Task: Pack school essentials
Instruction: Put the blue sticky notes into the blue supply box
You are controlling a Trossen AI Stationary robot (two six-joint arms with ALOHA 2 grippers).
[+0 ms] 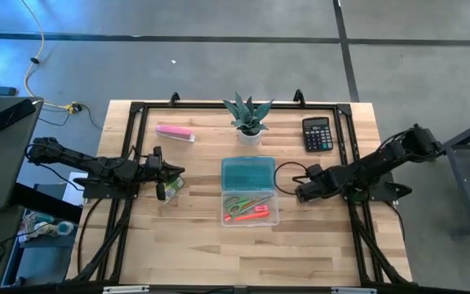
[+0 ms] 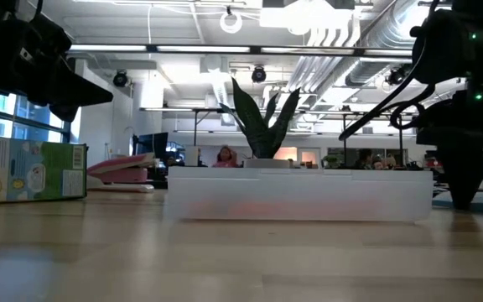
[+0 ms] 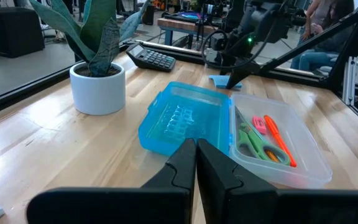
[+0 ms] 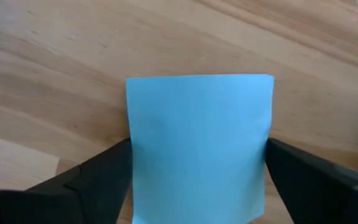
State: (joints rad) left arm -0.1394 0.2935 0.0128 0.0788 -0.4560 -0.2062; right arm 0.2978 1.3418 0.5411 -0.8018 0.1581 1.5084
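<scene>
Table: wood top (image 1: pixel 194 245), plant and calculator at the back.
Packed: scissors (image 3: pixel 253 142) and pen (image 3: pixel 278 138) lie in the clear case (image 1: pixel 250 207), blue lid (image 1: pixel 249 173) folded open.
Left to pack: sticky pad (image 4: pixel 199 146), on the table just right of the case.
Right gripper (image 4: pixel 197 165): fingers apart, straddling the pad, not yet clamped.
Left gripper (image 3: pixel 196 163): fingers together, apparently empty, left of the case.
Progress: probably over halfway; lid not closed.

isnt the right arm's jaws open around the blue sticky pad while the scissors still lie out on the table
Not quite: the left wrist view shows the green-handled scissors already inside the clear case, not on the table. The right gripper does stand open around the light-blue sticky pad.
</scene>
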